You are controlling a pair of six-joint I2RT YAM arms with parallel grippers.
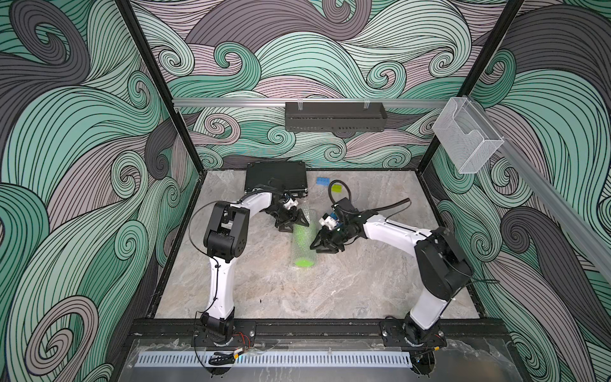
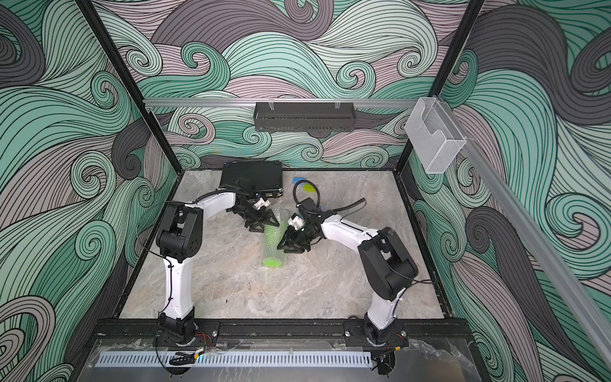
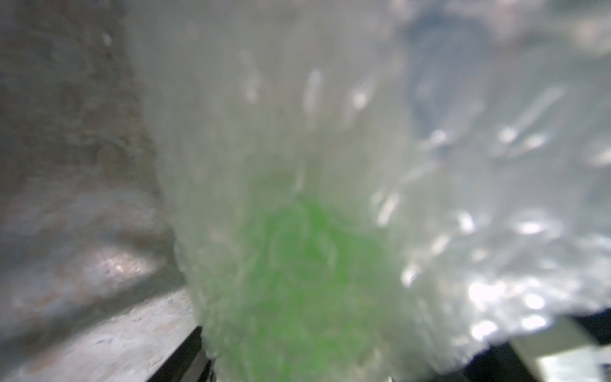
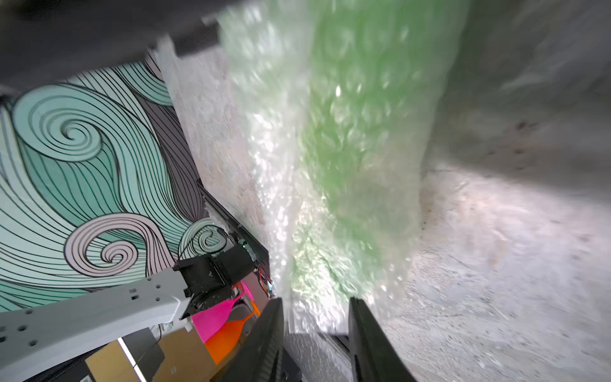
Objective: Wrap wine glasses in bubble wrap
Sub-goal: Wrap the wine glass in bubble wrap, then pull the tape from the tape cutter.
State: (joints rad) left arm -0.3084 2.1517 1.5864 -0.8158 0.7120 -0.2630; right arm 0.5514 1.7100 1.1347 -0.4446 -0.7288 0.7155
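The lime-green wine glass (image 1: 303, 263) (image 2: 271, 263) lies on its side mid-table, rolled inside the bubble wrap (image 1: 302, 246) (image 2: 269, 244). One green end shows at the roll's near opening. My left gripper (image 1: 294, 225) (image 2: 264, 225) sits over the roll's far end. Its wrist view is blurred: wrap (image 3: 463, 198) and green glass (image 3: 297, 281) fill the space between its wide-set jaws, and whether they press is unclear. My right gripper (image 1: 318, 248) (image 2: 286, 248) (image 4: 317, 307) is at the roll's right side, open, with the wrap (image 4: 274, 165) just beyond its fingertips and the glass (image 4: 363, 132) showing through.
A black case (image 1: 276, 180) lies at the back of the marble table. A blue brick (image 1: 322, 181) and a small lime-green brick (image 1: 336, 188) lie behind the right arm. A black tray (image 1: 334, 115) and a clear box (image 1: 466, 139) hang on the wall rails.
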